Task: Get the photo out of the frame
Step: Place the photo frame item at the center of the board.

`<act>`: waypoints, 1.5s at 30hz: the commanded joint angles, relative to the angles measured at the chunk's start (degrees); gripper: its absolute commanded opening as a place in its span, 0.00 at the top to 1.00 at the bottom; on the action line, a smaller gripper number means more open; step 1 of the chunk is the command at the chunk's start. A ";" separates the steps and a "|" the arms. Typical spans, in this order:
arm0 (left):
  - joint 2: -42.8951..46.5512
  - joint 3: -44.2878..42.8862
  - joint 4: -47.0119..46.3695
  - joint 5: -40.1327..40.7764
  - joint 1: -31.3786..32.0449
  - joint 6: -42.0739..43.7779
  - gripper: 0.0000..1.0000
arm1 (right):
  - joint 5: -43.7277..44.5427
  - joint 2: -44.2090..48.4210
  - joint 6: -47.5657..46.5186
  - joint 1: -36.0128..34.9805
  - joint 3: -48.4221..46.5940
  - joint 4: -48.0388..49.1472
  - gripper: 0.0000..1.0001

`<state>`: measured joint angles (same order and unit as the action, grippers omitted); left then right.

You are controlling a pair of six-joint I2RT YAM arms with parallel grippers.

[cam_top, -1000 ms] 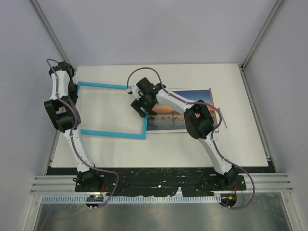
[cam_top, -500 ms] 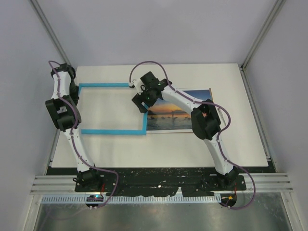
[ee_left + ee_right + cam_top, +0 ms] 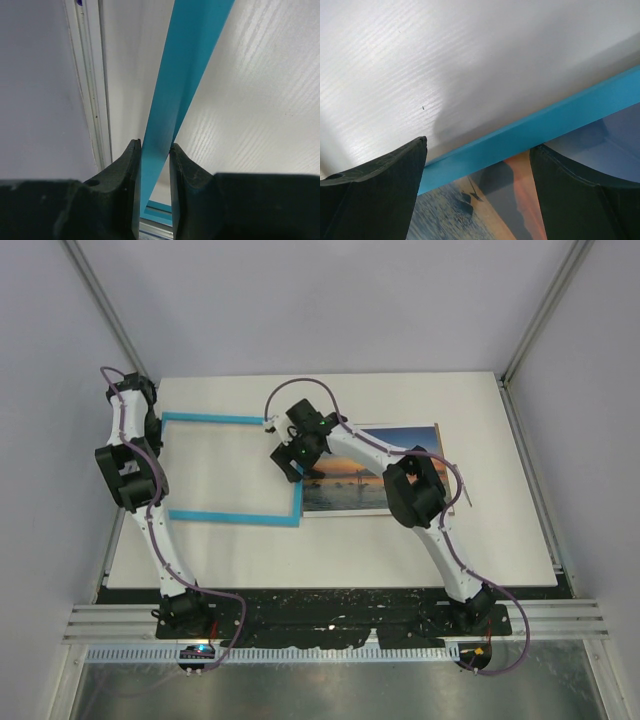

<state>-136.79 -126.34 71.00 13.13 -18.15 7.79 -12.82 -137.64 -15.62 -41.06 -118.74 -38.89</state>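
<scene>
The left pincer (image 3: pixel 152 150) is clenched on the left bar of the blue frame (image 3: pixel 215 420), near the desk's (image 3: pixel 400 540) edge. The right pincer (image 3: pixel 477 150) hangs released over the frame's right bar. The photo (image 3: pixel 350 485) lies flat against that bar: orange sunset, blue water.

Left edge of the photo (image 3: pixel 352 496), perhaps under the frame (image 3: pixel 210 420).
</scene>
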 commanded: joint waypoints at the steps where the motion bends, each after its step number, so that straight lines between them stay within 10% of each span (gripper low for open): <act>1: 1.00 -1.45 -4.29 1.82 -0.48 -2.34 1.00 | -1.60 -0.78 0.32 -2.62 -4.04 2.68 0.13; 25: 4.16 4.70 -6.67 3.92 -0.57 -2.43 0.88 | 1.13 7.21 -1.62 -3.85 1.76 10.33 0.12; 31: 3.64 3.83 -6.58 4.45 -0.48 -2.17 0.70 | -1.06 9.41 0.23 -3.85 3.25 9.98 0.12; 36: 3.55 3.21 -6.84 5.33 -0.48 -2.87 0.35 | -4.75 13.71 1.81 -3.85 5.79 9.98 0.12; 45: 10.13 6.45 -6.93 0.86 -0.39 -4.80 0.26 | -8.79 25.30 1.38 1.76 12.90 5.95 0.11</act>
<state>-135.46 -121.03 65.30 16.93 -18.61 4.69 -17.82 -121.56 -14.87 -43.48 -108.14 -31.40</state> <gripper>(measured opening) 0.738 0.882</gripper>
